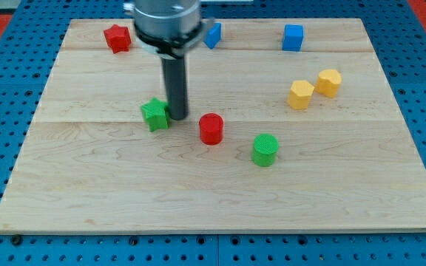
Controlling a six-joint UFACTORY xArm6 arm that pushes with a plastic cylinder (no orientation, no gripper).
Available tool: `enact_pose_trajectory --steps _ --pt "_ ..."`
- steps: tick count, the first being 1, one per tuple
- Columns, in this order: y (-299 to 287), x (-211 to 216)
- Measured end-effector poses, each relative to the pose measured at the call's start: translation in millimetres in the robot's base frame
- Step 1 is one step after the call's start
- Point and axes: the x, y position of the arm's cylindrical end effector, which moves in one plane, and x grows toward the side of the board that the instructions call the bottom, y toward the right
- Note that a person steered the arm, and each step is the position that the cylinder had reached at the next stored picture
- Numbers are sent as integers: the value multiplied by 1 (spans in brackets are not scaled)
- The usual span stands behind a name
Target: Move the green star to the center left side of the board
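Nearest the view's bottom, the wooden table carries a green cylinder, standing upright toward the right of middle. Just up and left of it stands a red cylinder, apart from the green one. Left of that, my tip sits right against the right side of the green star, touching or very nearly so; the star lies a little left of the table's middle, well short of the left edge. There is no gripper on this arm, only the dark rod, so nothing is spread or pinched. Farther up on the right, two yellow blocks rest close beside each other. Along the view's top lie a red star, a blue block partly hidden behind the arm's housing, and a blue cube.
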Motion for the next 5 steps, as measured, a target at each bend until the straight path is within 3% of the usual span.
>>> enact_pose_trajectory --steps 1,2,3,5 --pt "-62 2" --pt "-42 47" --pt "-79 22" --pt "-73 6"
